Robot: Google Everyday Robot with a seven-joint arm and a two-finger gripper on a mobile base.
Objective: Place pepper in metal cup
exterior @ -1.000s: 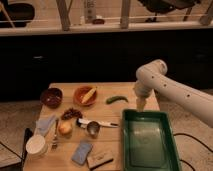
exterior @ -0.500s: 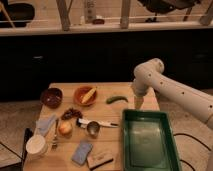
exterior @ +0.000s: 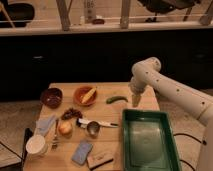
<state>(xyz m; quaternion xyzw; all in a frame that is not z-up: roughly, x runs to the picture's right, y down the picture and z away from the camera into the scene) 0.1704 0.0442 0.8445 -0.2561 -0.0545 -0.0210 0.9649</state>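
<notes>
Item 1. Wooden table (exterior: 107, 145), light top, carrying all the items below.

Item 2. Pepper (exterior: 116, 99): slender, green and curved. It lay flat on the table towards the far edge, just right of the orange bowl (exterior: 79, 101) and well apart from the metal cup.

Item 3. Metal cup (exterior: 93, 129): small, shiny and round, and it stood upright near the middle of the table. A separate long white-and-dark tool lay behind it. What the cup held could not be made out.

Item 4. Gripper (exterior: 136, 102): it hung at the end of the white arm (exterior: 172, 91) and pointed down, just right of the pepper and not touching it, near the far rim of the green tray (exterior: 171, 145). The pincer stood spread and carried nothing.

Item 5. The orange bowl held a yellow piece of food (exterior: 89, 94).

Item 6. Dark red bowl (exterior: 51, 97), left of the orange bowl.

Item 7. Dark reddish cluster (exterior: 71, 113), near the tool's left end.

Item 8. Round orange-brown fruit (exterior: 65, 128), left of the metal cup.

Item 9. Pale blue cloth (exterior: 46, 124), at the left side.

Item 10. White paper cup (exterior: 36, 145), at the near left corner.

Item 11. Blue sponge (exterior: 82, 151) and a tan block (exterior: 100, 159), at the near edge.
</notes>
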